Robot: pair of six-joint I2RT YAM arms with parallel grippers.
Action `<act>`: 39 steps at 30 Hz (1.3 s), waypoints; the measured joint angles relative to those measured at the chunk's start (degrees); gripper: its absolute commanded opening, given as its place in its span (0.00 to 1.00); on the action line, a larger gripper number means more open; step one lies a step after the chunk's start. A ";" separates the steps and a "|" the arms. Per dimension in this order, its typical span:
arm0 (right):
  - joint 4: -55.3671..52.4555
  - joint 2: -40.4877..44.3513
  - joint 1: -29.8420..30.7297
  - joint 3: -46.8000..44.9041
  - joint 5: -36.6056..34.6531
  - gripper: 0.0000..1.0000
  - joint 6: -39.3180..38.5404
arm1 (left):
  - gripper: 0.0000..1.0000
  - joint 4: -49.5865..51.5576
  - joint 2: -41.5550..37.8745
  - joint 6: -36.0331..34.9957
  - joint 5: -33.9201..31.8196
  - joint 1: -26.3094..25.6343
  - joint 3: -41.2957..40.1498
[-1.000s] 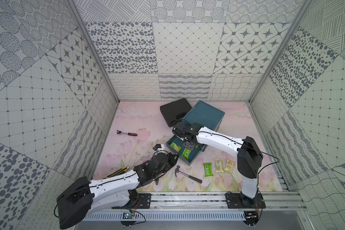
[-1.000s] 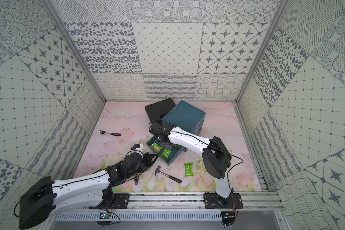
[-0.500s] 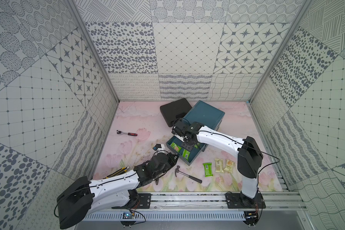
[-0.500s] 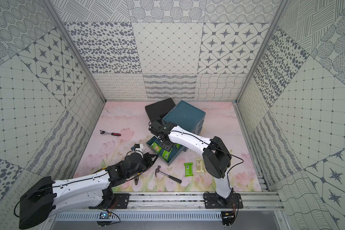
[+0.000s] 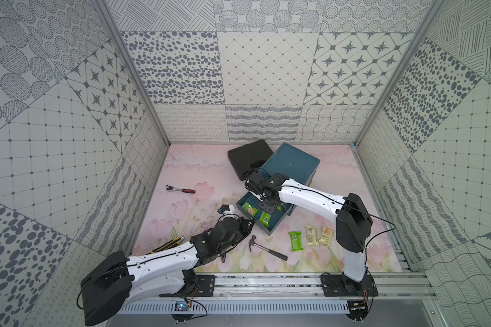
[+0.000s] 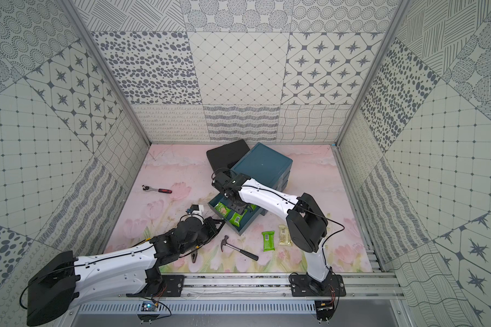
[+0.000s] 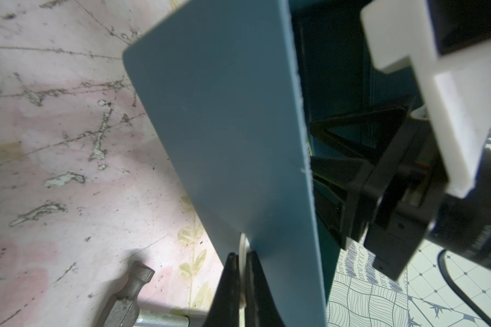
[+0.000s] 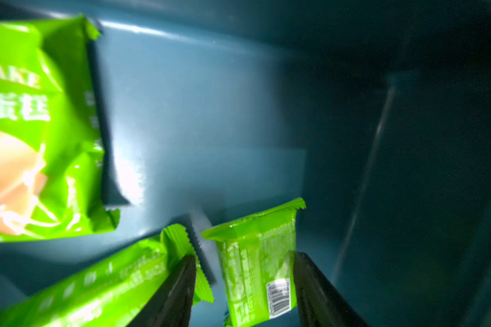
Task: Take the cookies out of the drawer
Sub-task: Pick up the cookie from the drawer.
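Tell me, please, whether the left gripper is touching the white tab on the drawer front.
Touching. The left wrist view shows the left gripper pinching the white tab.

Robot lab test cell, definitely nobody's home

We're looking at grey-and-white patterned panels (image 5: 261, 70) boxing in a pink floral tabletop (image 5: 199, 170). Two white-and-black robot arms (image 5: 159, 263) are bolted to an aluminium rail (image 5: 267, 283) along the front, with loose wiring and a little circuit board (image 5: 181, 306) hanging out below.

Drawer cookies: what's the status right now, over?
Left gripper shut on drawer pull. Right gripper open, straddling a green packet in the drawer. Neighbouring packet crowds one finger. Three packets already out on table.
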State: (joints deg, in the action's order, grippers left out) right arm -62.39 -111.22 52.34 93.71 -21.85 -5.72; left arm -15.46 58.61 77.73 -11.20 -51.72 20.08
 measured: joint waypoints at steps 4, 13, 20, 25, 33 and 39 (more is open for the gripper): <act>-0.07 -0.20 -0.13 0.00 1.46 0.50 0.35 | 0.00 0.02 -0.04 0.00 -0.02 0.00 0.00; -0.15 0.09 -0.90 1.42 12.31 0.49 1.55 | 0.00 0.35 -0.26 -0.02 -0.11 0.00 0.00; -0.59 0.87 -1.05 4.26 11.98 0.58 2.08 | 0.00 0.28 -0.26 -0.02 -0.11 0.00 0.00; -1.31 1.38 -0.98 4.09 9.79 0.60 1.57 | 0.00 0.26 -0.26 -0.02 -0.11 0.00 0.00; -1.70 0.35 -0.92 3.78 6.78 0.61 1.01 | 0.00 0.33 -0.70 0.00 -0.24 0.00 -0.07; -1.88 -1.90 -1.01 3.76 4.81 0.63 1.03 | 0.00 0.57 -1.07 0.00 -0.94 -0.02 -0.24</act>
State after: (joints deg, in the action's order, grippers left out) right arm -64.27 -113.12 51.33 97.47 -17.04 -4.69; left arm -14.90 57.54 77.73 -12.14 -51.75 19.84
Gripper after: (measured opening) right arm 0.622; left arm 0.089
